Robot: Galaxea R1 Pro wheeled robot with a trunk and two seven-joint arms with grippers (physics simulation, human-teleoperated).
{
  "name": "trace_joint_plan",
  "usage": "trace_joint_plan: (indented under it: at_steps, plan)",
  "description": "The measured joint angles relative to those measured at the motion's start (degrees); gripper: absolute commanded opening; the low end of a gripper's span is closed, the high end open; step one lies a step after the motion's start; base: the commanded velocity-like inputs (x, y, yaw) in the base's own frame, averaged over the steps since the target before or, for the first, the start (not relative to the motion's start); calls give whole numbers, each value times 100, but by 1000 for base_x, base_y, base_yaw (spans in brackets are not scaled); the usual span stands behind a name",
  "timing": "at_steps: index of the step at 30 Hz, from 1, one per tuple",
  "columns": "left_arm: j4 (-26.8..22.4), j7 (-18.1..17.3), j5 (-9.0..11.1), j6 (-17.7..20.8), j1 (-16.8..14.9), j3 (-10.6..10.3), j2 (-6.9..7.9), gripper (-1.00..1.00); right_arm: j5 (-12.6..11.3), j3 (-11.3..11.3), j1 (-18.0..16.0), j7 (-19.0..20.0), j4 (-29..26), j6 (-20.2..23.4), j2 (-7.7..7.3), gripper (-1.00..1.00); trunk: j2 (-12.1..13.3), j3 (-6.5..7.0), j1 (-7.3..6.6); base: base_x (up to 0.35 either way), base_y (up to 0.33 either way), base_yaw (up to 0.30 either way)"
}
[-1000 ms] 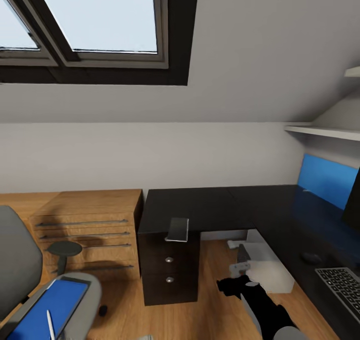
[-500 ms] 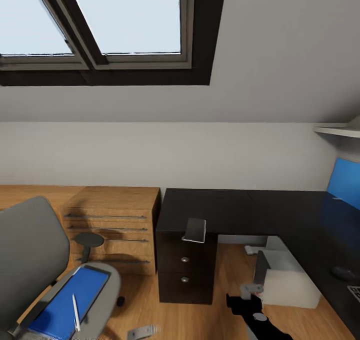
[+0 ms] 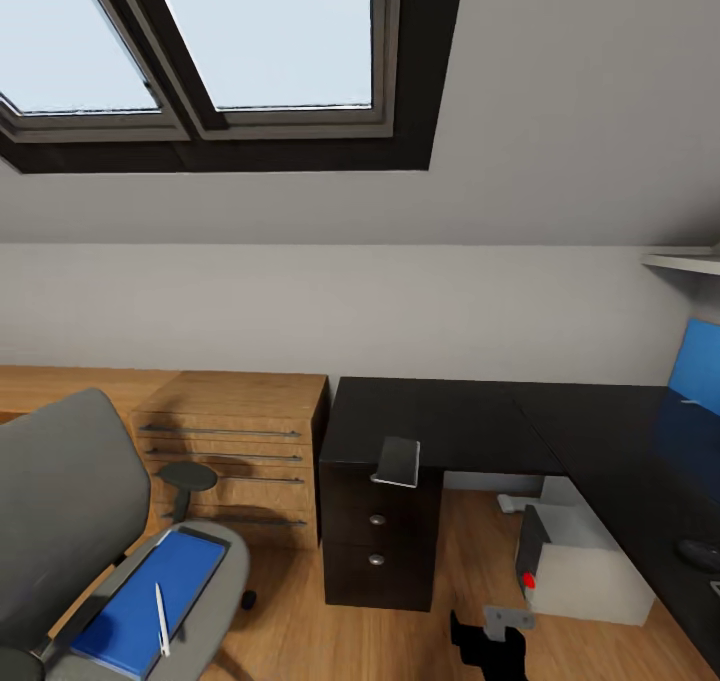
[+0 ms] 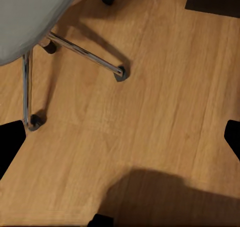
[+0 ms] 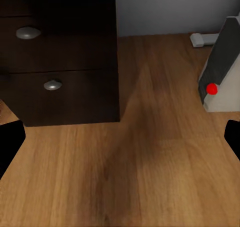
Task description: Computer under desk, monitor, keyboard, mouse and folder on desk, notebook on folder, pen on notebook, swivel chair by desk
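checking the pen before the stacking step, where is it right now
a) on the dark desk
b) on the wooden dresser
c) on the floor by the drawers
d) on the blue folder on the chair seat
d: the white pen lies on the blue folder, which rests on the seat of the grey swivel chair, left of the dark desk.

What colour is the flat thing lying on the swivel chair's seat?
Blue, with a white pen lying on it; the flat blue folder shows best in the head view.

Sloped grey ceiling with skylight [image 3: 230, 51], wooden drawer chest [image 3: 235, 451], oak plank floor [image 4: 150, 122].
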Motion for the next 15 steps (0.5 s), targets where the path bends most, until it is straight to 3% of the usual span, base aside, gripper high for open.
trace_joint_plan:
  at_steps: [4, 7, 15]
  plan:
    - [167, -1, -1, -111, 0, -4, -14, 100, -10, -1, 1, -3, 8, -23, 16, 100, 0, 0, 0, 0, 0, 44]
    - [309, 2, -23, -340, 4, 0, -50, 100, -13, -2, 0, -3, 16, -40, 30, 100, 0, 0, 0, 0, 0, 220]
    - [401, 10, -31, -421, 4, 7, -98, 100, -14, -10, 0, -4, 21, -272, 61, 100, 0, -24, 0, 0, 0, 231]
